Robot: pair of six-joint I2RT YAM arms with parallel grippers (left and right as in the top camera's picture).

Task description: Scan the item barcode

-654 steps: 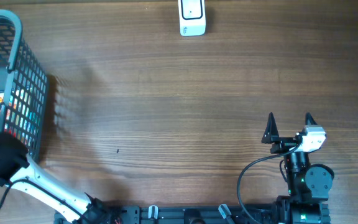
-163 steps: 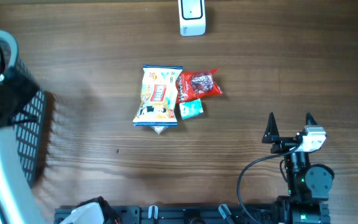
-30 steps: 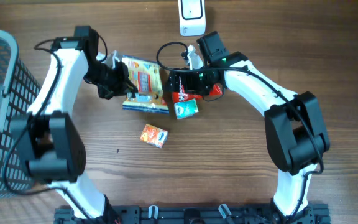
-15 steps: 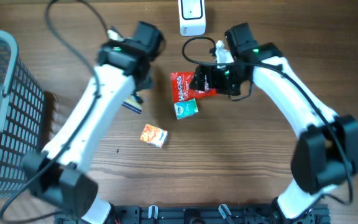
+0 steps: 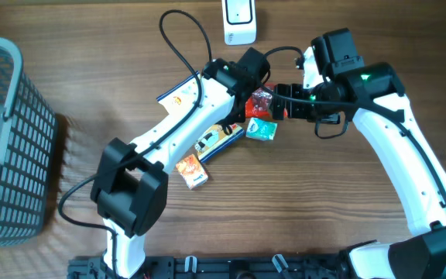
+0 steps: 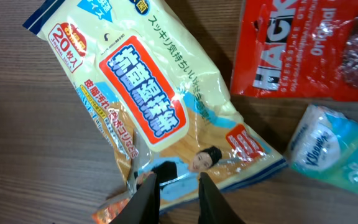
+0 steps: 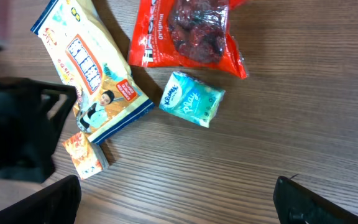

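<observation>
One wipes pack (image 5: 221,139) half under L arm (image 5: 184,118) overhead (L jaws narrow, R jaws wide)

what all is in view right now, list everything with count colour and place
basket: 1, grey mesh, far left of the table
scanner: 1, white, top centre edge
yellow pack: 1, yellow with blue trim, centre, partly under the left arm
red packet: 1, red, right of the yellow pack
tissue pack: 1, teal, beside the red packet
small box: 1, orange, by the yellow pack's lower corner
table: 1, brown wood
left gripper: 1, dark, fingers slightly apart over the yellow pack's edge
right gripper: 1, black, wide open above the packets
</observation>
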